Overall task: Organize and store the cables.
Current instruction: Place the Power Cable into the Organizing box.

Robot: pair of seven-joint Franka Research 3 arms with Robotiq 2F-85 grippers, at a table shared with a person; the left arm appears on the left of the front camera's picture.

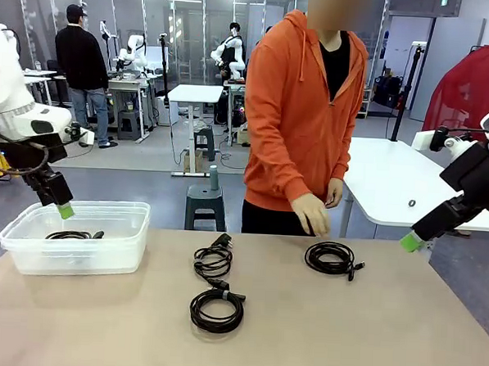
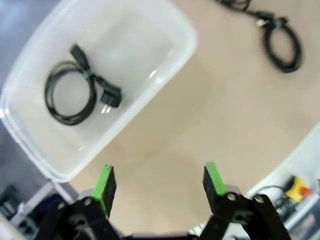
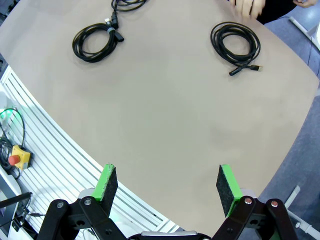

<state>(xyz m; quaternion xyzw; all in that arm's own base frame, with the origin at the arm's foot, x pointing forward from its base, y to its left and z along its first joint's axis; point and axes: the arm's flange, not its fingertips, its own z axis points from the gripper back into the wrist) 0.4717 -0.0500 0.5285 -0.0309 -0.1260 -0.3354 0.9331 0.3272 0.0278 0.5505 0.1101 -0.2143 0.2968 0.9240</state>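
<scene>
Three of the cables are lying loose on the desk: the front coil, the plugged coil just behind it, and the far coil toward the robot's right. That last one is sitting near the person's hand, which is hanging just above the far edge. A fourth coil is resting flat inside the clear bin at the robot's left. The cords are looking light, limp and springy, so a loop pinched by one strand would probably be sagging open. Gripping across the bunched strands beside a plug is seeming safer. The left pincer is hovering spread and empty above the bin, fingers pointing down. The right pincer is hanging spread and empty by the desk's right side, well apart from every coil.
</scene>
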